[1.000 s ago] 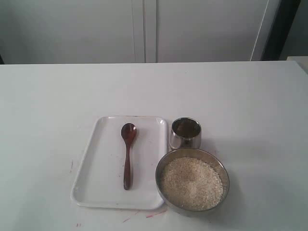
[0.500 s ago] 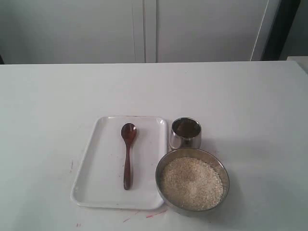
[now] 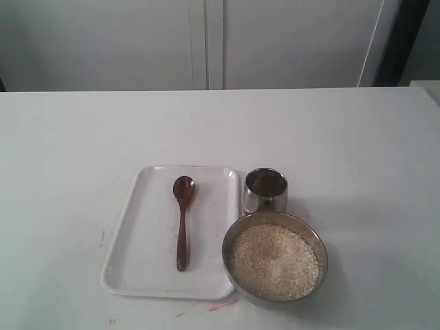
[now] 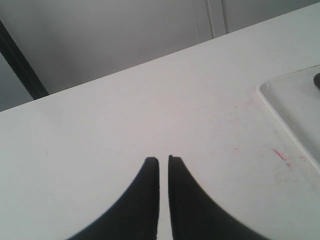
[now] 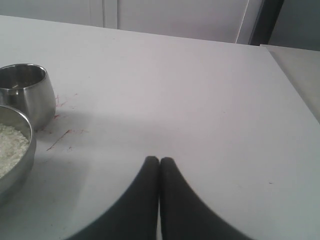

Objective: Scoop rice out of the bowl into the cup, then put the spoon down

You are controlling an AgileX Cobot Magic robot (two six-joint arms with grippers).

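The dark wooden spoon (image 3: 182,223) lies on a white tray (image 3: 137,261), its oval bowl pointing away from the near edge. To the right of the tray stands the small steel cup (image 3: 265,190). The wide steel bowl (image 3: 321,245) sits just in front of the cup, filled with off-white rice (image 3: 273,261). Neither arm shows in the exterior view. My left gripper (image 4: 163,160) hovers over bare table beside the tray (image 4: 295,110), fingers almost touching, holding nothing. My right gripper (image 5: 159,160) is shut and empty over bare table, apart from the cup (image 5: 27,92) and bowl (image 5: 20,155).
The white table runs wide on all sides of the tray and bowl. Faint red marks (image 3: 223,306) lie near the tray's front edge. A white cabinet wall (image 3: 206,41) rises behind the table's far edge.
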